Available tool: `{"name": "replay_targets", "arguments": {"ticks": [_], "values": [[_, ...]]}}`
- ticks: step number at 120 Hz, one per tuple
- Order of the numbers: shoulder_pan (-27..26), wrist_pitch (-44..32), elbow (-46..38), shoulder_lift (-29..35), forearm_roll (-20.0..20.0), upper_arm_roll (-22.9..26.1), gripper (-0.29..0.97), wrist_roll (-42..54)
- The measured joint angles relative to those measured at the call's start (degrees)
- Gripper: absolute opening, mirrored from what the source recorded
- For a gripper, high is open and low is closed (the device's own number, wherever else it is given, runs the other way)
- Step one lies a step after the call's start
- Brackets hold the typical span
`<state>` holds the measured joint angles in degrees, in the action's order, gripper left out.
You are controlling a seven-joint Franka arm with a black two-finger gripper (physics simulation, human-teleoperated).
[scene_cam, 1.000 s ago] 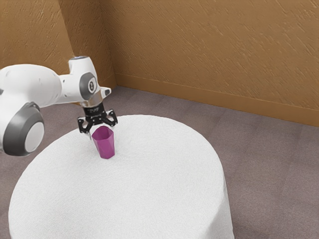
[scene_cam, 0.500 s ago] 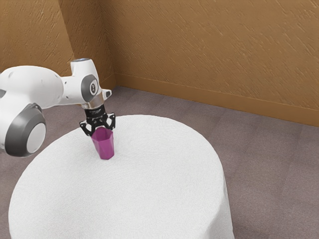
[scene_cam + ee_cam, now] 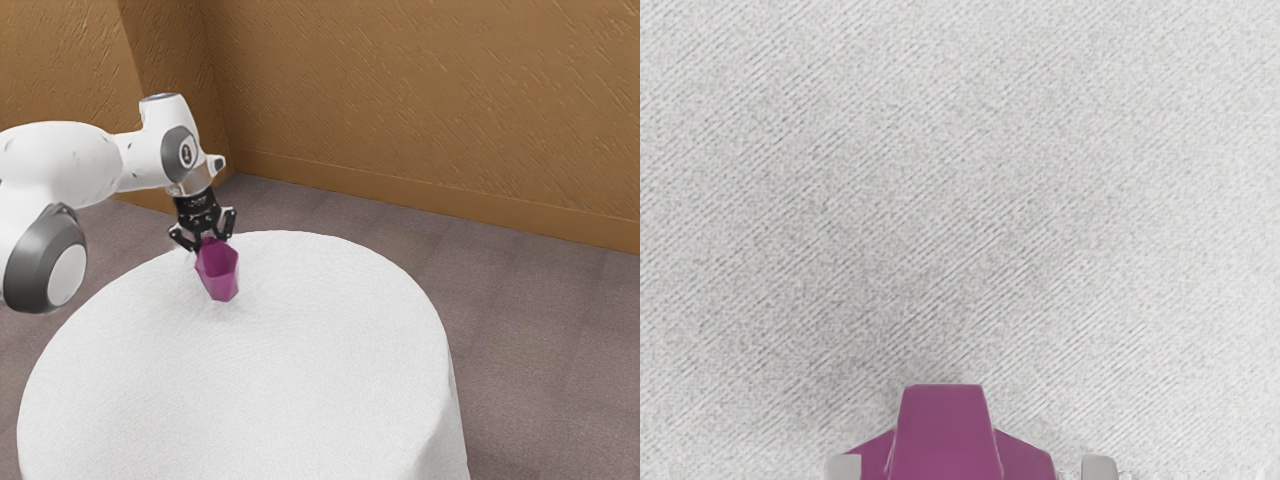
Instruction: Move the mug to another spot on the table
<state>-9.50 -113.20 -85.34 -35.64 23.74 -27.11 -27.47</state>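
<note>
While jaws clamp its rim, mug [image 3: 218, 272] tilted (mouth up), base toward the exterior view's right

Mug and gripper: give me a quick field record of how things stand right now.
mug: purple, tilted, base leaning toward the exterior view's right
gripper: shut on the mug's rim, from above
table: round, white cloth
mug position: far part of the table, toward the exterior view's left
contact with cloth: cannot tell
task status: mug gripped, not yet set down elsewhere

A plain room: ochre plaster walls [image 3: 420, 90], grey carpet [image 3: 540, 330] (round white-clothed table [image 3: 300, 400]).
</note>
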Motion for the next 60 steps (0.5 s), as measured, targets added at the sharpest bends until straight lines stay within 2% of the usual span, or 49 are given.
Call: {"name": "replay_targets", "arguments": {"ticks": [24,37,48,60], "values": [[0.0,5.04,-0.31,1.14,10.34,-0.2,0.08,1.61],[-0.04,11.74,-0.6,2.12,14.54,-0.75,0.06,2.84],[-0.09,18.93,-0.75,2.35,14.51,-1.7,0.05,3.56],[-0.74,24.07,-2.64,3.78,10.75,1.04,0.05,3.6]]}}
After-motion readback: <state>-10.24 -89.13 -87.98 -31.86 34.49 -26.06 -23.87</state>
